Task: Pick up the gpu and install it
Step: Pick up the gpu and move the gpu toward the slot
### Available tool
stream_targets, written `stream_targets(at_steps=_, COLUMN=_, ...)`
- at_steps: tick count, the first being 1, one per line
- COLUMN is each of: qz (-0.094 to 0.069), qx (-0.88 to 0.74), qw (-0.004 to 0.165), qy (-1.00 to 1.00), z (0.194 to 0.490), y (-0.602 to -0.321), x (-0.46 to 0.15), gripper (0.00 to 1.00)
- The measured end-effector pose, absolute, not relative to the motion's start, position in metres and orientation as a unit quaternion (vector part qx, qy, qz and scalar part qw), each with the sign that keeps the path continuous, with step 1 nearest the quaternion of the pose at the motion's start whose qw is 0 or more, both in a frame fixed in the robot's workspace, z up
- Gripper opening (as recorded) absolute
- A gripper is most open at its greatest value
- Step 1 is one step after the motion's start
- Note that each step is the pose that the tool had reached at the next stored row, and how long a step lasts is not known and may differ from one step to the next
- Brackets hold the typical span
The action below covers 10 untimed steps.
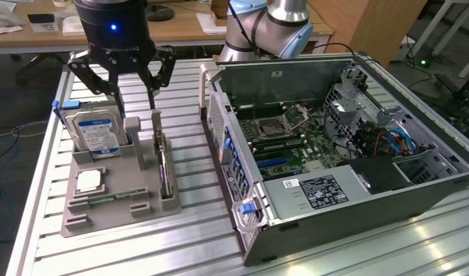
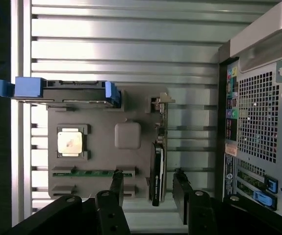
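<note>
**Gripper open above the gpu in its tray**

In the exterior view the black two-fingered gripper [image 1: 136, 104] hung over the grey moulded plastic tray [image 1: 103, 215]. Its two fingers [image 1: 115, 92] were spread apart and clamped on nothing. The gpu [image 1: 166, 172], one thin dark circuit card, stood on edge in a slot along the side of the tray nearer the open grey metal computer case [image 1: 357, 190]. It sat below the gripper and apart from it. This view looked into the case, onto one green motherboard [image 1: 288, 144]. The tray also carried one upright silver hard drive with a blue label [image 1: 96, 135], one square silver processor chip [image 1: 88, 183] and one narrow green memory strip [image 1: 111, 199]. Tray and case stood on the slatted aluminium table [image 1: 195, 247].

In the wrist view one end of the gpu [image 2: 156, 171] lay between the two fingers [image 2: 116, 185] with a gap on each side, a relation plainer here than from outside. The hard drive [image 2: 62, 90] appeared edge-on between two blue rails, and the case [image 2: 258, 122] presented its perforated rear panel with ports
</note>
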<state>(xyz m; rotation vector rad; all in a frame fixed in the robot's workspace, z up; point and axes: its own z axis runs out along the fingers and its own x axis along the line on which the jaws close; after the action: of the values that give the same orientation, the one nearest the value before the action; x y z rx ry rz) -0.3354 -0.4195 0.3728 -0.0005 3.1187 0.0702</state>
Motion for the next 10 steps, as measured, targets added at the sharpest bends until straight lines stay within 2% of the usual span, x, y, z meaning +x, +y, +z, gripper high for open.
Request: stream_targets(at_steps=10, qz=0.023, qx=-0.002, qw=0.011, qy=1.000, z=0.359, y=-0.424, x=-0.335, gripper=0.54)
